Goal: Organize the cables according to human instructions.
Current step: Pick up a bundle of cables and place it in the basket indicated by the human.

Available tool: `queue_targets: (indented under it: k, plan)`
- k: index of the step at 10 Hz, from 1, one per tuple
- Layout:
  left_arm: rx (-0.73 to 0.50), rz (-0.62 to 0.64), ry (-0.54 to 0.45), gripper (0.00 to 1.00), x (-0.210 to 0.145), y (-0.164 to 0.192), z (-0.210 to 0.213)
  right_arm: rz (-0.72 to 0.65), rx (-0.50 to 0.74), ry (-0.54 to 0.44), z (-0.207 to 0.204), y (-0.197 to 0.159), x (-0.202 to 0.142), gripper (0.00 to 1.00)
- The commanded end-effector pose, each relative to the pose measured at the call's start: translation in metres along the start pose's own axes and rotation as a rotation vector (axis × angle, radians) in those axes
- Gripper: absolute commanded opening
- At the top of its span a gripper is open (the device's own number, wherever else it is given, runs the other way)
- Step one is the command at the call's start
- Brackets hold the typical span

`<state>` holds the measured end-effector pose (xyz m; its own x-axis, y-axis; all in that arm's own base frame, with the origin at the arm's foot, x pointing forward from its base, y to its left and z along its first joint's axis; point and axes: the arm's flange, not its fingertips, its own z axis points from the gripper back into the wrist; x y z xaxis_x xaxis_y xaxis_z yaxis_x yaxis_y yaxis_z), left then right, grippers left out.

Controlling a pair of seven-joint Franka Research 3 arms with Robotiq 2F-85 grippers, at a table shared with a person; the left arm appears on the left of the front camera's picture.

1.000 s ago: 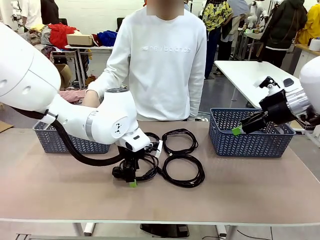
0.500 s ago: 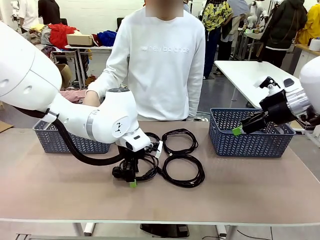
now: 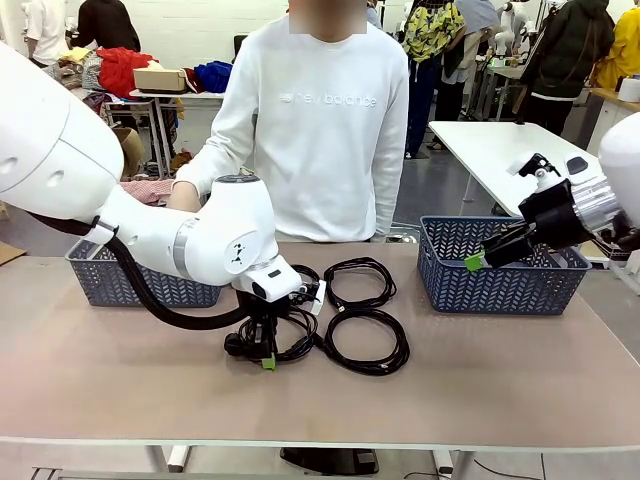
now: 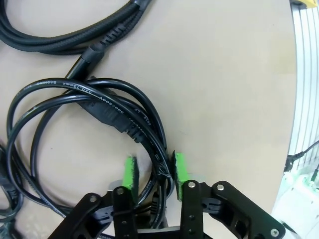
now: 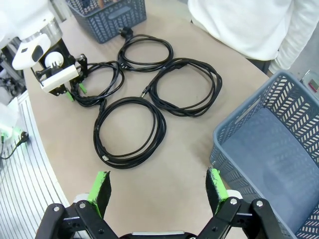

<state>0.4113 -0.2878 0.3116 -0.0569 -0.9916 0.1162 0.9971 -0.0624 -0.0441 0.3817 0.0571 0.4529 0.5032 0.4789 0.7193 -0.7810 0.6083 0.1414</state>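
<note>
Four black coiled cables lie mid-table. In the right wrist view, one cable [image 5: 147,52] is far, one [image 5: 184,87] is nearest the basket, one [image 5: 129,129] is nearest me, and one [image 5: 102,79] sits under my left gripper [image 5: 75,88]. In the front view my left gripper [image 3: 265,358] points down on the leftmost cable [image 3: 295,340], the one with a chunky plug. Its green pads [image 4: 130,172] are closing around several strands of that cable [image 4: 114,117], so the left gripper [image 4: 155,169] is not yet shut on it. My right gripper [image 3: 478,260] hovers open over the table with nothing in it [image 5: 157,191].
A blue basket [image 3: 500,280] stands at the right below my right gripper, and a grey-blue basket [image 3: 140,288] stands at the left behind my left arm. A person in a white sweater [image 3: 325,130] stands at the far side. The table's front strip is bare.
My left gripper's green fingertip sits very slightly lower than before. The cables, the right arm and the person have stayed put.
</note>
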Motion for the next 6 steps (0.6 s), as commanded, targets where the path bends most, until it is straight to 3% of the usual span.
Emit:
queue_targets:
  k: [1,3,6]
  plan:
    - [-0.014,0.010,0.022,0.13,-0.001,0.000,0.001,0.026,0.008,-0.026,-0.004,-0.004,0.000,1.00]
    - [-0.027,0.007,0.022,0.00,-0.002,-0.002,0.006,0.026,0.008,-0.026,-0.004,-0.004,0.000,1.00]
    - [-0.027,0.006,0.029,0.00,0.000,-0.019,0.029,0.026,0.008,-0.026,-0.004,-0.004,0.000,1.00]
